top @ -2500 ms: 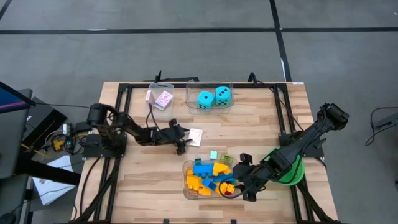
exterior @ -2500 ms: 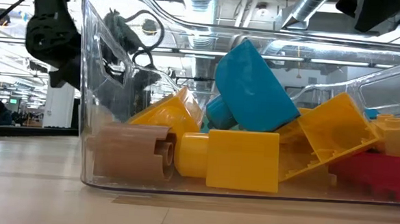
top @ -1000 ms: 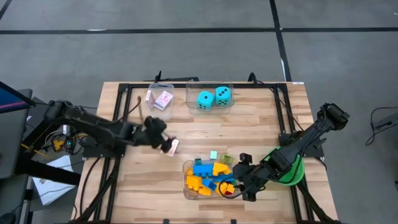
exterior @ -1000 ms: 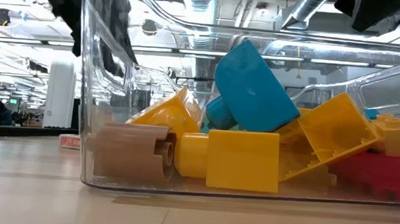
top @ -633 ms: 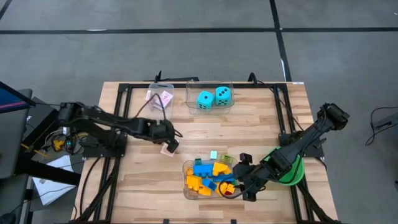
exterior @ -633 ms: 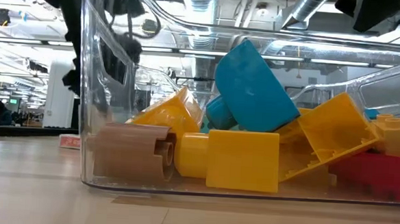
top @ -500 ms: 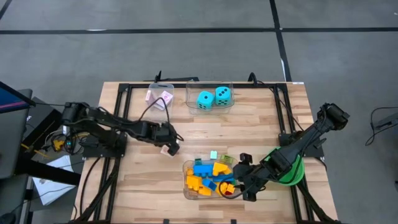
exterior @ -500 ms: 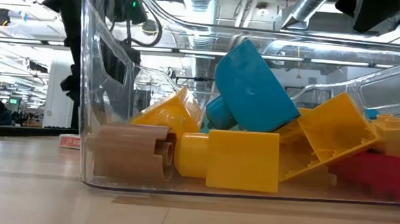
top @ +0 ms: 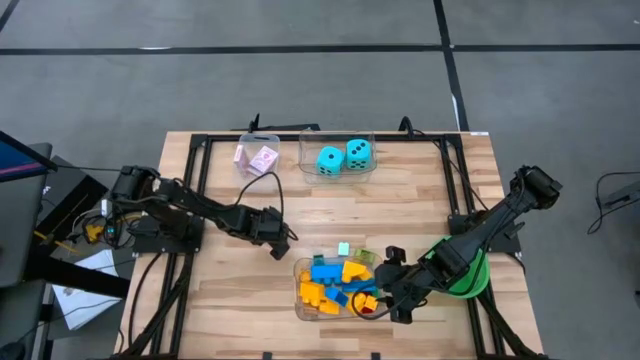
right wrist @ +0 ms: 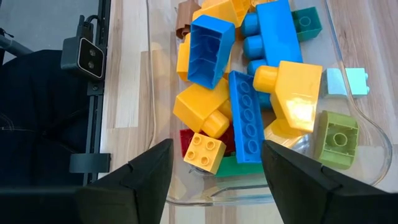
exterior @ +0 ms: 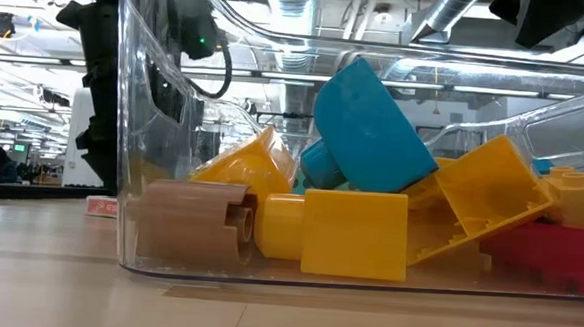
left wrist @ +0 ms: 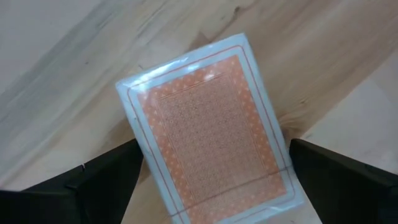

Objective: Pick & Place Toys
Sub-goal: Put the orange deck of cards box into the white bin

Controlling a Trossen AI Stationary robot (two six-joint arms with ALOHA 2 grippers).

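A pink-backed card (left wrist: 205, 118) lies flat on the wood left of the table's middle, and its edge also shows in the low view (exterior: 101, 207). My left gripper (top: 275, 238) hangs over it pointing steeply down, open (left wrist: 214, 148), one finger by each long side. My right gripper (top: 392, 297) hovers open (right wrist: 214, 186) above the near right end of the clear tub (top: 300, 300), which holds blue, yellow, red and green bricks (right wrist: 249, 118). Two small bricks (top: 343, 248) lie on the wood just behind that tub. My left gripper comes at the card from above, slanting, with its fingers (left wrist: 106, 177) beside the card's two long sides (left wrist: 146, 165), near one short end. The card lies flat on the table. I cannot tell whether the fingers touch it.
At the far edge stand a clear tub with two cyan dice (top: 340, 157) and a smaller tub with pink cards (top: 258, 158). A green bowl (top: 470, 278) sits under my right arm at the table's right edge. A black frame (top: 200, 150) runs along the table's sides.
My left gripper has moved toward the table's near left, tipping to point more steeply down, and now stands over the card, still open. The card has stayed flat where it lay. My right arm has kept still.
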